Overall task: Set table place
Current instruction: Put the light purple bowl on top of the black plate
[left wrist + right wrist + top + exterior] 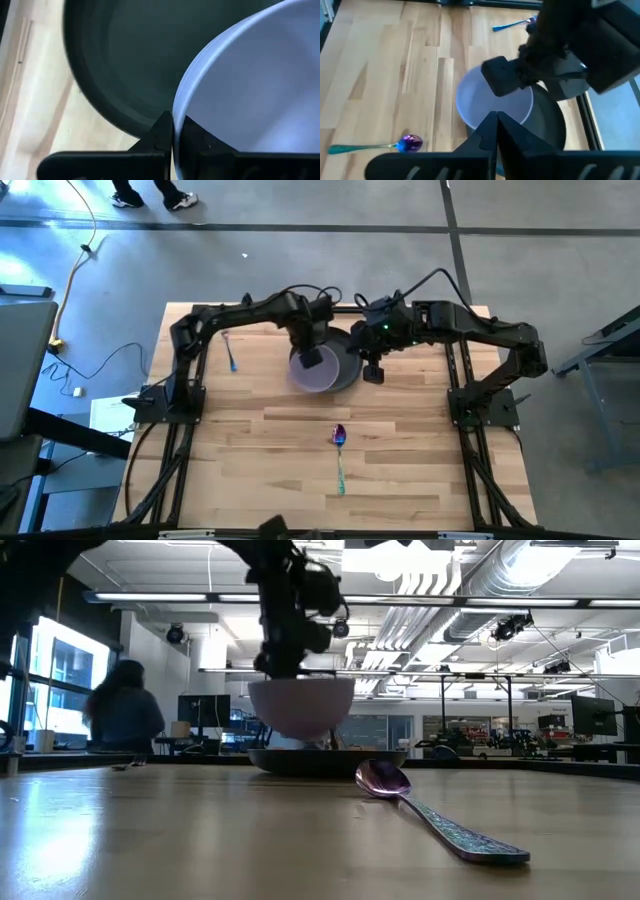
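My left gripper (311, 356) is shut on the lavender bowl (322, 372), which hangs just above the dark grey plate (350, 370) at the table's far middle. In the low view the bowl (300, 706) is a little above the plate (325, 759). My right gripper (373, 370) is shut and empty over the plate's right part. The spoon (339, 455), purple head and teal handle, lies flat nearer the front. The small fork (230, 352) lies flat at the far left. My left gripper pinches the bowl's rim (176, 116), one finger (155, 135) outside the wall and one finger (200, 137) inside. The fingers come from above, pointing down, at the bowl's far left side. The bowl hangs about level, just above the plate.
The black rail frame (190, 395) edges the light wood table. There is bare wood left and right of the spoon (375, 146). A person (125, 715) sits in the room beyond the table.
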